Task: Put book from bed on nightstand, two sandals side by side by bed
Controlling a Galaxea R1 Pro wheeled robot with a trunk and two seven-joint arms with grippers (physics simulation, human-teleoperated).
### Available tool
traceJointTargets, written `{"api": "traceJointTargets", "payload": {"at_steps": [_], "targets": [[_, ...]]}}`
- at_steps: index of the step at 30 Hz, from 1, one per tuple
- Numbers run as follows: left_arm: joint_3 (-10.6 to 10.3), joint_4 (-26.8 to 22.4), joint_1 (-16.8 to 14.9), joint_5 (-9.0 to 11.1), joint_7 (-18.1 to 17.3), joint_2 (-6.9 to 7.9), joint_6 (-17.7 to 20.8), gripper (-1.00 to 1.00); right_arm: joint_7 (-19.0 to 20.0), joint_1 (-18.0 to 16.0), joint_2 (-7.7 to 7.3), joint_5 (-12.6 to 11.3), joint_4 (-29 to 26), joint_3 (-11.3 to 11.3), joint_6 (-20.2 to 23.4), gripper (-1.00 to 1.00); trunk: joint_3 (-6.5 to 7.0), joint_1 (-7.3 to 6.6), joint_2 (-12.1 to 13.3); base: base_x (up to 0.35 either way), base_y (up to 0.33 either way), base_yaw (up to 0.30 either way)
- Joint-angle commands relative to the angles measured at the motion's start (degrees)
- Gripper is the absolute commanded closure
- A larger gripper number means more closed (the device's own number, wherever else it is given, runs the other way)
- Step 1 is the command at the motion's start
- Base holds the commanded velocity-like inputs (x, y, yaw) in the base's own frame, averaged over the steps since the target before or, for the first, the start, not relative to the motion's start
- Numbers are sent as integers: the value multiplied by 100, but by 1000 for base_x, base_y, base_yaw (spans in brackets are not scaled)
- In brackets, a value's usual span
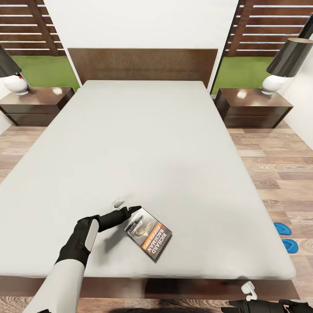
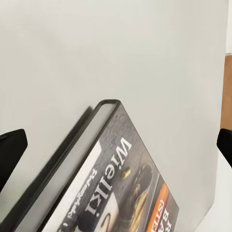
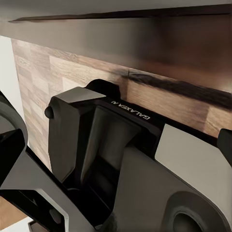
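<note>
The book (image 1: 148,232) lies flat on the bed's pale mattress (image 1: 152,143), close to its front edge, cover up with its orange band showing. My left gripper (image 1: 127,206) is open at the book's far left corner, low over the mattress. In the left wrist view the book (image 2: 121,193) sits between the two spread fingertips, neither touching it. Two blue sandals (image 1: 282,228) (image 1: 290,244) rest on the floor to the right of the bed, partly hidden by the mattress edge. My right gripper (image 1: 250,296) hangs open below the bed's front edge.
A dark nightstand (image 1: 37,104) stands left of the headboard and another nightstand (image 1: 252,106) to its right, each carrying a lamp (image 1: 284,65) with a dark shade. Wood-plank floor (image 1: 278,174) runs along both sides of the bed.
</note>
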Motion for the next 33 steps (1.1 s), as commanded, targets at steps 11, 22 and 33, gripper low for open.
{"api": "traceJointTargets", "payload": {"at_steps": [11, 22, 33], "targets": [[8, 1, -3, -7, -6, -6, 30, -100, 31, -1, 4, 52, -7, -49, 53, -100, -3, 0, -2, 0, 0, 0], [5, 1, -3, -7, -7, -7, 30, -100, 31, -1, 4, 52, -7, -49, 53, -100, -3, 0, -2, 0, -89, 0], [3, 1, -3, -7, -6, -9, 30, -100, 31, -1, 4, 52, -7, -49, 53, -100, -3, 0, -2, 0, -40, 0]]}}
